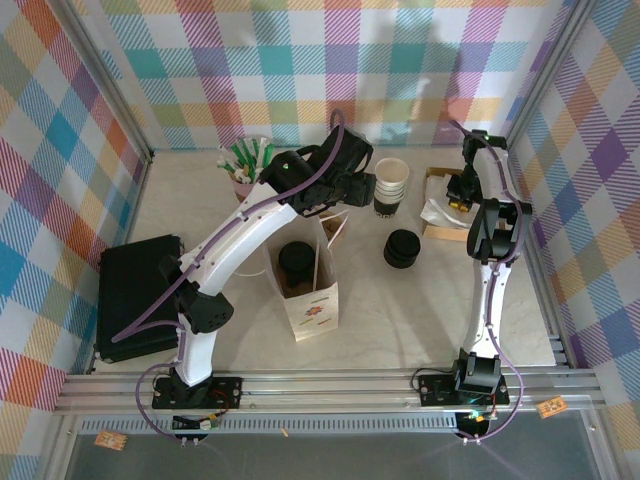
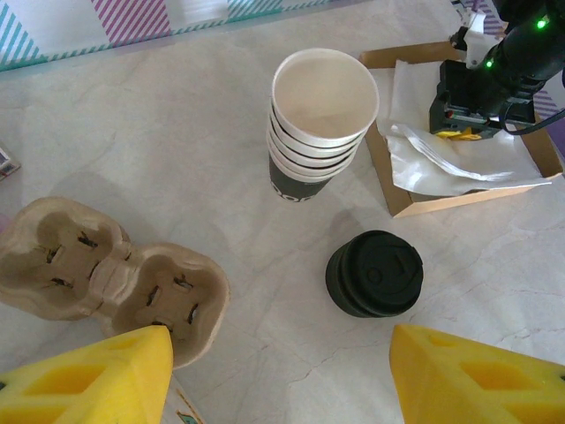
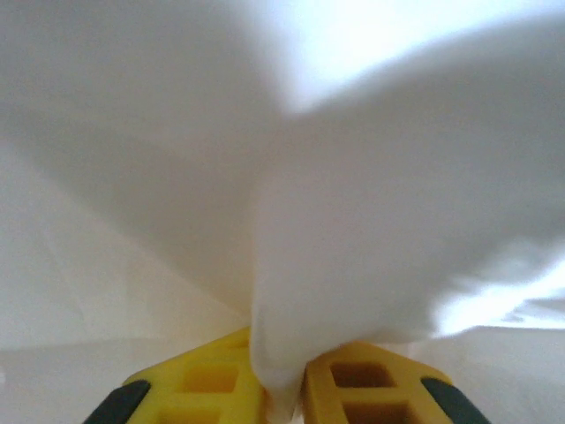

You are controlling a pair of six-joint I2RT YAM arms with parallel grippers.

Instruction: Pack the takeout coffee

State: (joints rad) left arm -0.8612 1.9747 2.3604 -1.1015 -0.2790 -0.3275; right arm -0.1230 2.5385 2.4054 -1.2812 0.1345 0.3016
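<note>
Left gripper [image 2: 281, 353]: released, fingers spread wide with nothing between them, hovering above bare table [image 2: 177, 132]. A pulp cup carrier [image 2: 106, 274] lies just beside its left finger, and a stack of black lids [image 2: 375, 272] stands near its right finger. Open tabletop lies between the two.

Right gripper [image 3: 282, 371]: clenched on a fold of the white sheet [image 2: 459, 163], which rises between the yellow fingertips. The sheet lies in a cardboard tray [image 2: 382, 141] close to the right wall, so there is little side room there.

Coffee [image 1: 295, 258]: black-lidded cup standing upright inside the open paper bag [image 1: 318, 310], near the bag's rear edge. The cup wall cannot be made out.

A stack of lidless cups [image 2: 322, 115] stands just left of the tray edge and apart from the lids. Clear table surrounds the bag on its right. A black case [image 1: 140, 295] lies well to the bag's left.
</note>
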